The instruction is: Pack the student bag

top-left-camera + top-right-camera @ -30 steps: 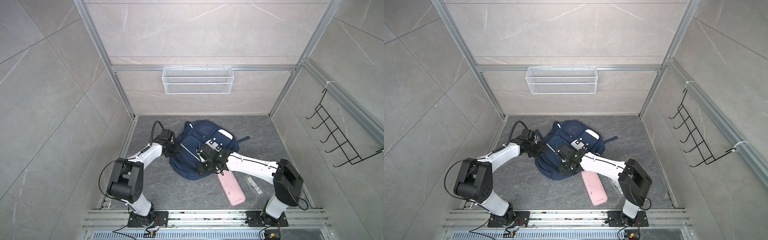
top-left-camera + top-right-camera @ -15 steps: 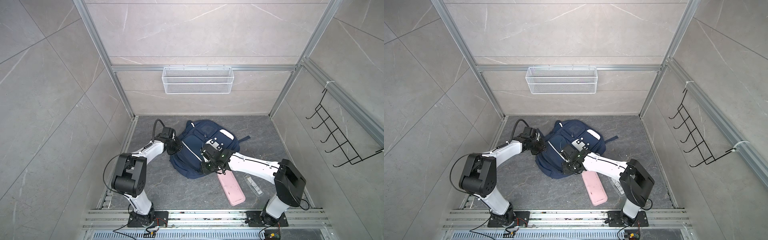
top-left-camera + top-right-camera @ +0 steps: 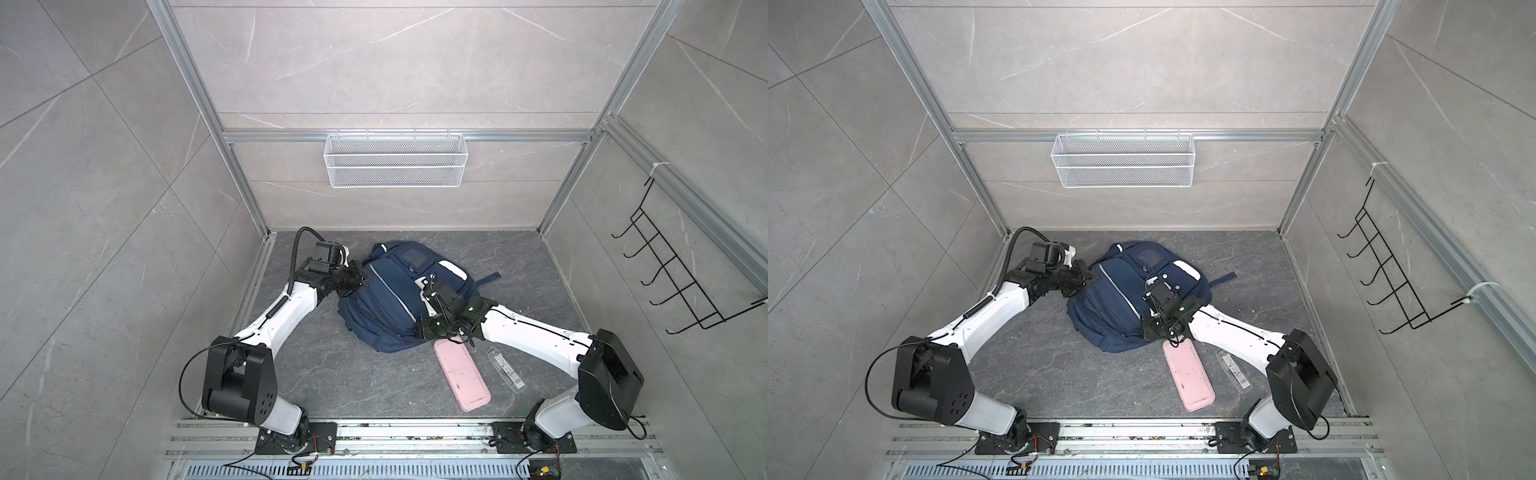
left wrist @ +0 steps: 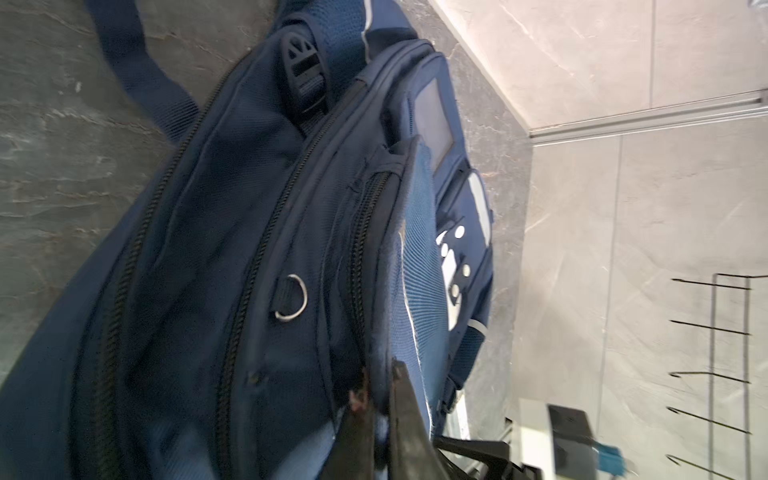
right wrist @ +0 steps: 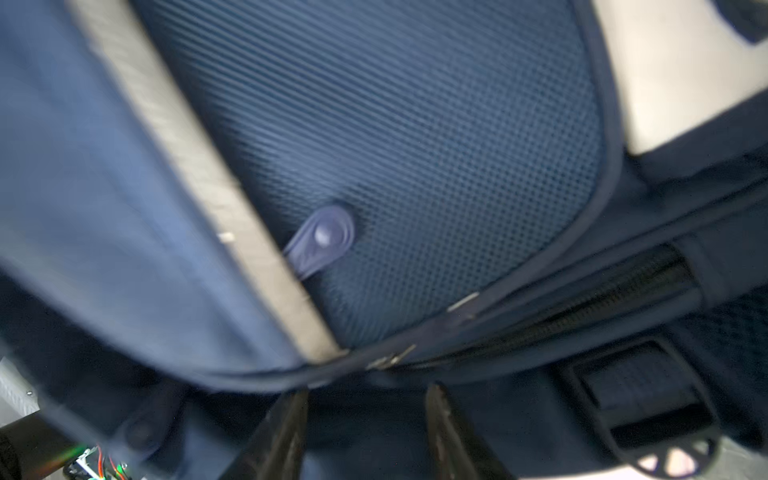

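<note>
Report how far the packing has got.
Done: nothing visibly packed. In hand: the left tool pinches a fabric edge of the student bag; the right tool hovers open over it. Left: the pink case and clear packet lie on the floor.

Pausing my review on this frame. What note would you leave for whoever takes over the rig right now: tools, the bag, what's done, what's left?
Left tool: shut, pinching a fabric edge of the student bag next to a zip.
Right tool: open, jaws apart just over the bag's front, holding nothing.
The bag lies on the floor between the arms. A pink case and a clear packet lie beside it, both outside.
Done: left grip on the bag only.
Left: probably open a compartment, then load the case and packet.
</note>
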`<state>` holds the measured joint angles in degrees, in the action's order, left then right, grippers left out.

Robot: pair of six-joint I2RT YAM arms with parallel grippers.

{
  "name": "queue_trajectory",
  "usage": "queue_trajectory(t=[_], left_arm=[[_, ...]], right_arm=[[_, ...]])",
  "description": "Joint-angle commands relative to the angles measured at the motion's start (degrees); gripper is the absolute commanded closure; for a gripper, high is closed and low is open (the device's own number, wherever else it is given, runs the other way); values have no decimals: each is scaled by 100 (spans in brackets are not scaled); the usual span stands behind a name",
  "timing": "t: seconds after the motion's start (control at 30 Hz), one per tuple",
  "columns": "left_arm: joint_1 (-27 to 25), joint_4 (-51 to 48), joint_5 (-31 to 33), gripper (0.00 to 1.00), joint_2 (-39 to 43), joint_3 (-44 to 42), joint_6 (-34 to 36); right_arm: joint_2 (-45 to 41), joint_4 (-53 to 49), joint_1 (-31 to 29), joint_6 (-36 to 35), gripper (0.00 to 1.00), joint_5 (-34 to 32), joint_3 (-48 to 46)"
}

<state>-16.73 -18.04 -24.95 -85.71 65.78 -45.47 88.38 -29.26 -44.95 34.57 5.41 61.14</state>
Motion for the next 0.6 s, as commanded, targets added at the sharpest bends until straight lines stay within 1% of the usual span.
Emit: queue_trajectory(t=[0.0,0.23,0.4,0.57], left_arm=[[30,501,-528,100,360,253,-206],[30,760,-717,100,491,-68,-433],[30,979,-781,100,690,-423,-656],[30,1374,-928,100,818,-804,-994]], right_arm=[[-58,195,7,83,51,129,-121],[249,453,153,154,50,68,113],[340,472,417,71,50,-48,589],[517,381,676,-81,50,-4,1084]])
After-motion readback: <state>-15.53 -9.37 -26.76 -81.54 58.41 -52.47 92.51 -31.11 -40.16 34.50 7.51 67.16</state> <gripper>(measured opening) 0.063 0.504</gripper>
